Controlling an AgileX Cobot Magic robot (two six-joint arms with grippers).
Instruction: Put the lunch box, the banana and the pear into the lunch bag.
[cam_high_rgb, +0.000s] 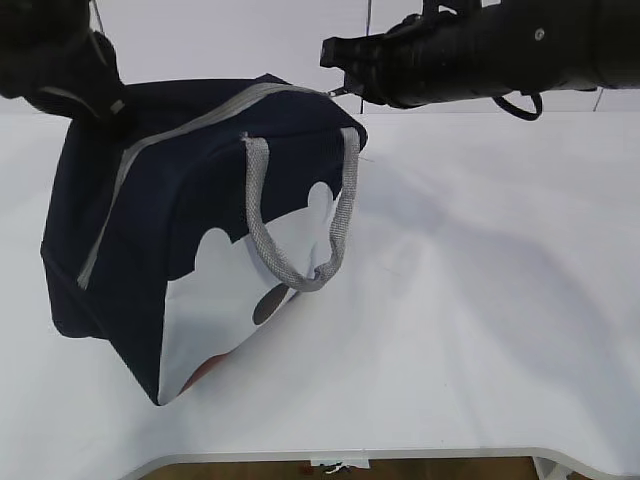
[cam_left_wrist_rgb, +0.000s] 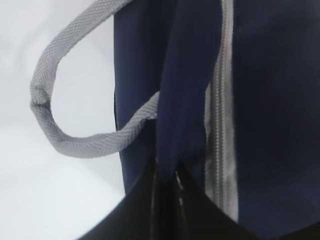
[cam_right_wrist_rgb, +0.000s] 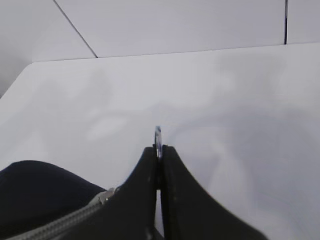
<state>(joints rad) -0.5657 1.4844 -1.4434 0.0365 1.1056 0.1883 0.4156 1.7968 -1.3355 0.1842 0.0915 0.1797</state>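
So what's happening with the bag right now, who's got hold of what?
Both arms are on the lunch bag, which sits tilted on the white table. The left tool is shut on a fold of navy fabric beside the zipper. The right tool is shut on the metal ring pull at the zipper's far end. The zipper looks closed along the part in view. No lunch box, banana or pear shows on the table; whether they are inside can't be seen.

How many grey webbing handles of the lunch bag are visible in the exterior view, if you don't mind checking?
1: a grey handle loops down the lunch bag's near face. A second may be hidden behind the bag.
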